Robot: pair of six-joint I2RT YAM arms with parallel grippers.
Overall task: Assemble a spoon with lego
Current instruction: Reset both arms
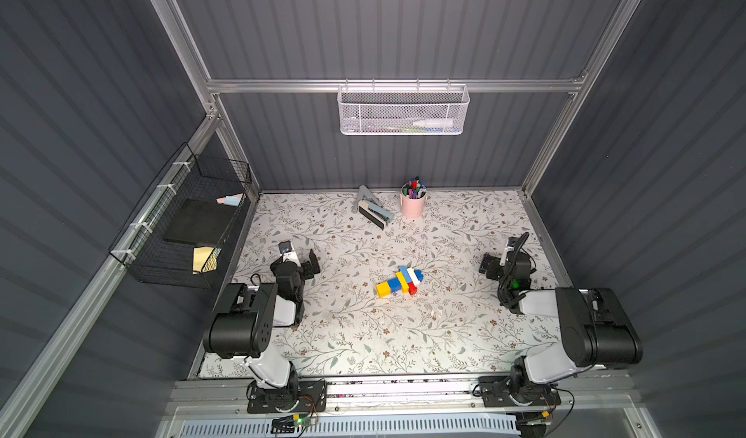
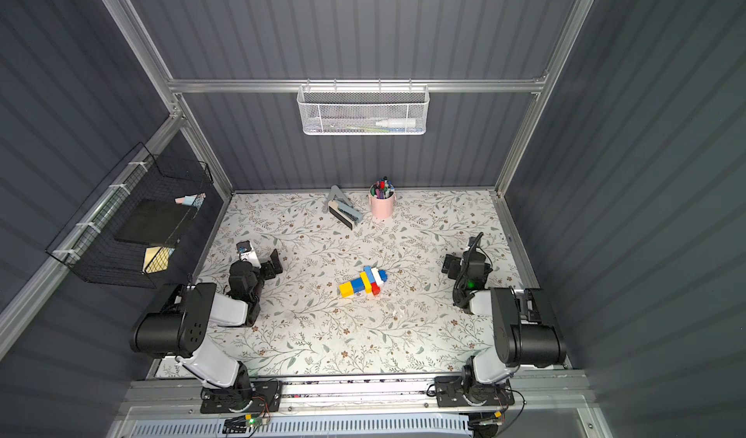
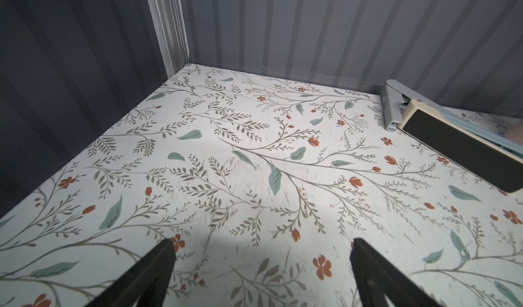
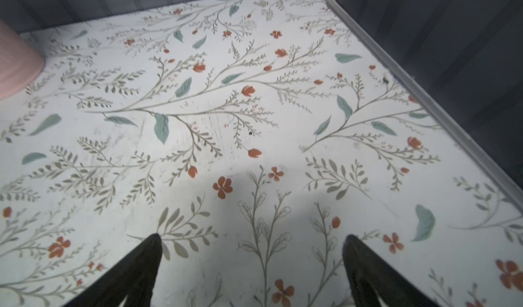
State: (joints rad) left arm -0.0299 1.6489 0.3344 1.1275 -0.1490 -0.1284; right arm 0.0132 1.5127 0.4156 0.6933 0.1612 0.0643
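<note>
**Desk:** Where does the spoon sit?

**Photographer:** The spoon [image 1: 399, 283] [image 2: 362, 283] lies flat near the middle of the floral-covered table [image 1: 363, 335], and shows in both top views. Taking 12 o'clock as the back wall, its yellow and blue handle points toward 8 o'clock. Its wider blue, white and red end points toward 2 o'clock.

**Desk:** And the grippers?

**Photographer:** Both stand well apart from it. The left gripper [image 1: 300, 256] [image 2: 261, 257] hovers at 9 o'clock of the spoon with its jaws spread wide and holding nothing. Its wrist view shows the two dark fingers [image 3: 158, 266] parted over bare floral cover. The right gripper [image 1: 499, 254] [image 2: 460, 256] hangs at 3 o'clock, also spread wide and empty. Its fingers [image 4: 141, 263] are apart over the cover near the table's right edge.

**Desk:** What surrounds them?

**Photographer:** A pink pen cup [image 1: 412, 206], full of markers, stands at 12 o'clock near the back wall. A grey and cream stapler-like tool [image 1: 373, 213] lies just beside it at 11 o'clock. That tool also shows at the edge of the left wrist view, and the cup at the edge of the right wrist view. Higher at 12 o'clock, a white mesh basket [image 1: 403, 111] hangs from the back rail. At 10 o'clock, a black wire basket [image 1: 181, 222] hangs on the left wall.
</note>
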